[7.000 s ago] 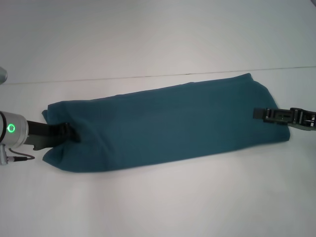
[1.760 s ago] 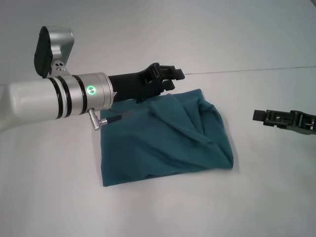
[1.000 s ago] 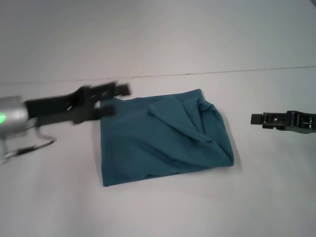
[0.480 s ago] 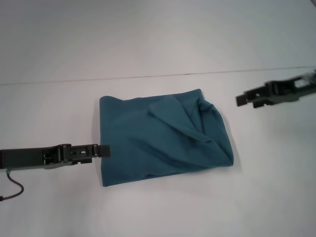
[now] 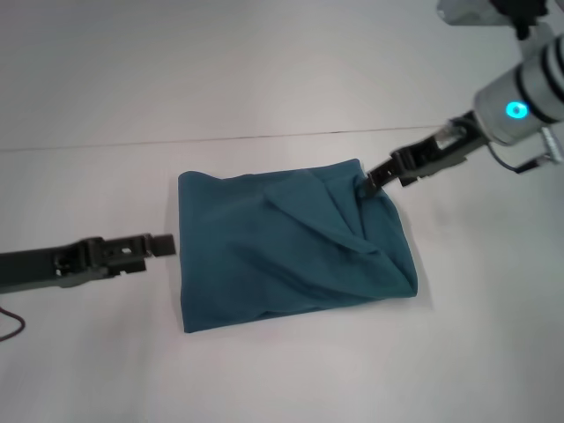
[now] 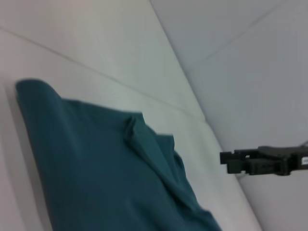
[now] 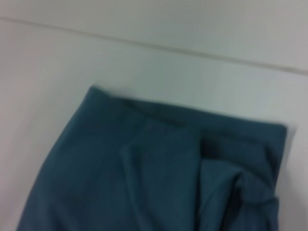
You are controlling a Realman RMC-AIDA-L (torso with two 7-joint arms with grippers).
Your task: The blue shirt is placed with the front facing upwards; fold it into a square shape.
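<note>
at the blue shirt's (image 5: 291,251) far corner, right gripper (image 5: 368,182) has arrived, jaws' state unclear.

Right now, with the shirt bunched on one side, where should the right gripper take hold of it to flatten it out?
Grip the raised ridge of folds at the far right corner of the blue shirt, coming in from the right, where the right gripper already sits. That side is rumpled and standing up; the left part lies flat. The left gripper waits just off the left edge.

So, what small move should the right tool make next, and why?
Probably grip the bunched far right corner of the blue shirt and pull it flat. The right tool is at that corner, where loose folds spoil the square. The left tool waits beside the opposite edge.
</note>
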